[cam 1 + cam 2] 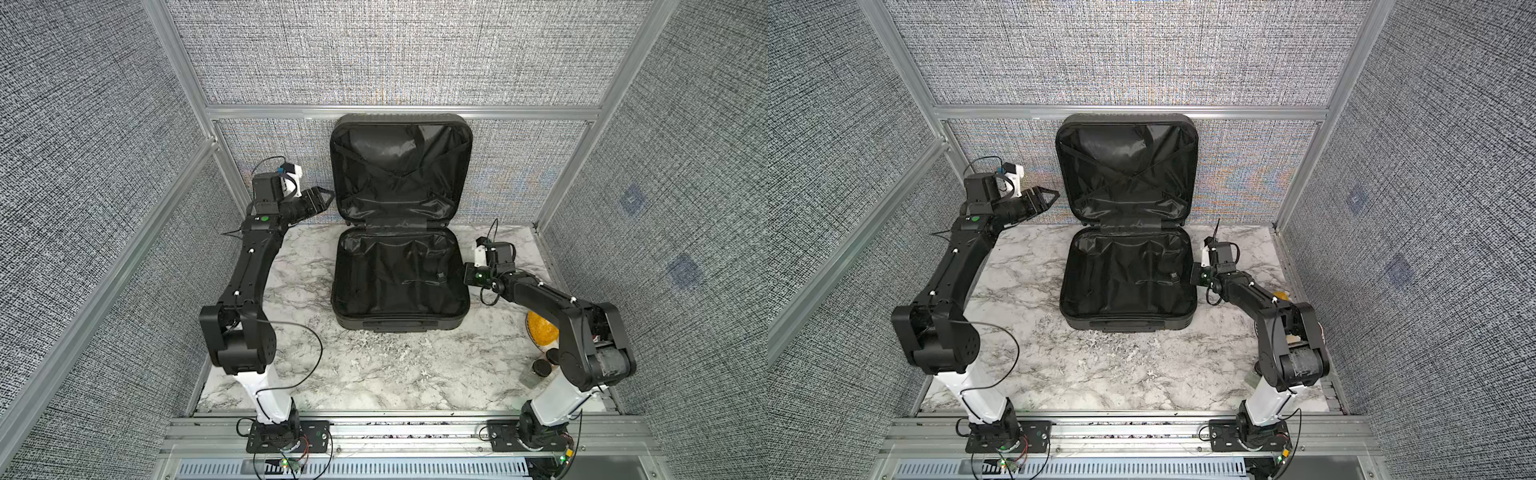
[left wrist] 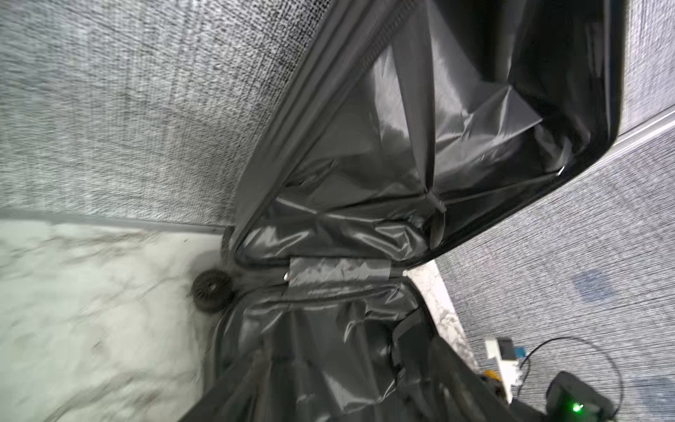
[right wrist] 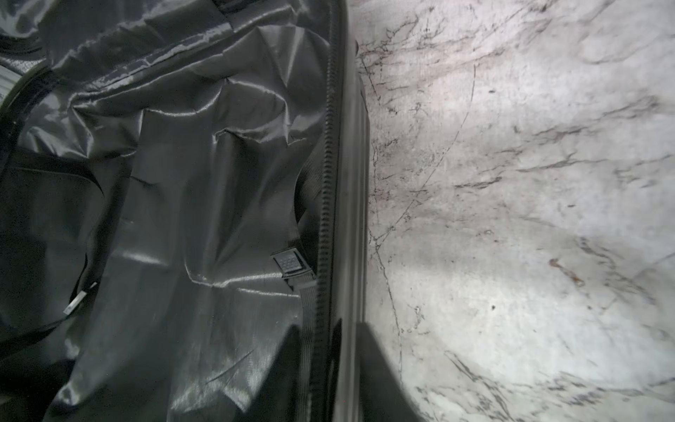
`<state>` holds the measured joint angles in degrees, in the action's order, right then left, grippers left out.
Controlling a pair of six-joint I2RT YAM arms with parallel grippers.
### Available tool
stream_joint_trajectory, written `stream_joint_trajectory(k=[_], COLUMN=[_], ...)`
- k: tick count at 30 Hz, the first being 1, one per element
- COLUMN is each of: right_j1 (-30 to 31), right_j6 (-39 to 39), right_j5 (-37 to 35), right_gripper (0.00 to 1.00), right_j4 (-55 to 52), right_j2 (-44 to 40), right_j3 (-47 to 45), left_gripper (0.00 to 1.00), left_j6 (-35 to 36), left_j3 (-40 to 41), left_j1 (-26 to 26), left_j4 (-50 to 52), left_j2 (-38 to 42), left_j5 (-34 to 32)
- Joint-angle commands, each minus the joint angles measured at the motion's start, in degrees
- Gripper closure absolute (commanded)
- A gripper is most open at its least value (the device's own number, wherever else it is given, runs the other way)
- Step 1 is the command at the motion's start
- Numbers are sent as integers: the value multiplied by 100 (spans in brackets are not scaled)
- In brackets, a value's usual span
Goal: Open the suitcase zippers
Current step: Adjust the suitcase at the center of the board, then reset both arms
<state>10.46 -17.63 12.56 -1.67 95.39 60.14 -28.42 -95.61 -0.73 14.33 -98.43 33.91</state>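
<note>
Noting the suitcase lying wide open in both top views. Its lower shell sits flat on the marble table, towards the rear centre. The lid stands upright, leaning on the grey back wall. Black lining shows in both halves, with crossed straps in the lid.

Zippers: in the right wrist view the track teeth run bare along the lower shell's rim, unmated. Pulls cannot be picked out. A strap buckle lies just inside that rim.

Left gripper: raised, level with the lid's lower part and just beside its left edge. Whether it touches the lid cannot be told; the jaws are apart.

Right gripper: low, just beside the lower shell's right wall. One blurred dark finger shows against the shell's outer wall. The jaws are a little apart, and no grip is visible.
</note>
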Motion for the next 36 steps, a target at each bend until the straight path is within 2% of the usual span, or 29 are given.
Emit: stream_joint_trajectory(k=[1,3,7,10,11,12,14,15,18,21,24,27,30,33,36], right_j1=[-9,-8,-25,-43,-38,-45,-61,-65,-93,-165,-202,-236,-378,-547,-666], right_j6=[204,249,101,-51,-96,-102,89,291,967,1517,1773,2024,2031,2052,1989], right_j5=[318,172,-870,-2022,-2432,-2861,-3486,-3731,-4173,-4035,-3656,-3248,-2749,-2189,-1994], right_gripper=[41,27,5,2,2,2,2,2,4,2,2,2,2,2,2], right_j4=[218,472,1350,2071,2245,2431,2795,3107,4074,4825,5342,5869,6329,7090,7979], right_j2=[-351,-808,-1921,-2483,-2614,-2723,-2837,-2850,-2737,-2362,-1986,-1722,-1599,-1280,-730], right_j3=[-88,-332,-1242,-2055,-2260,-2484,-2914,-3180,-3875,-4285,-4445,-4489,-4556,-4761,-4978], left_gripper=[14,1,1,1,0,0,1,0,1,1,1,1,1,1,1], left_j6=[261,349,587,390,263,494,1340,1470,1756,2087,2349,2536,2615,2729,2772], left_j3=[940,1686,3218,4483,4913,5410,6107,6351,6709,7078,7389,7476,7502,7288,7481], left_j1=[-20,-78,-103,-102,-97,-100,-103,-97,-101,-100,-96,-102,-97,-111,-111], left_j4=[-386,-398,-299,-290,-452,-859,-1474,-1647,-1693,-2443,-3517,-4311,-5207,-5362,-6804], left_j2=[994,1774,3327,4358,4572,4766,4981,5008,4934,4524,3916,3206,2513,1973,1005], left_j5=[-902,-1564,-3001,-4516,-4831,-4870,-4393,-4407,-4775,-4606,-4281,-4229,-3911,-3715,-3476])
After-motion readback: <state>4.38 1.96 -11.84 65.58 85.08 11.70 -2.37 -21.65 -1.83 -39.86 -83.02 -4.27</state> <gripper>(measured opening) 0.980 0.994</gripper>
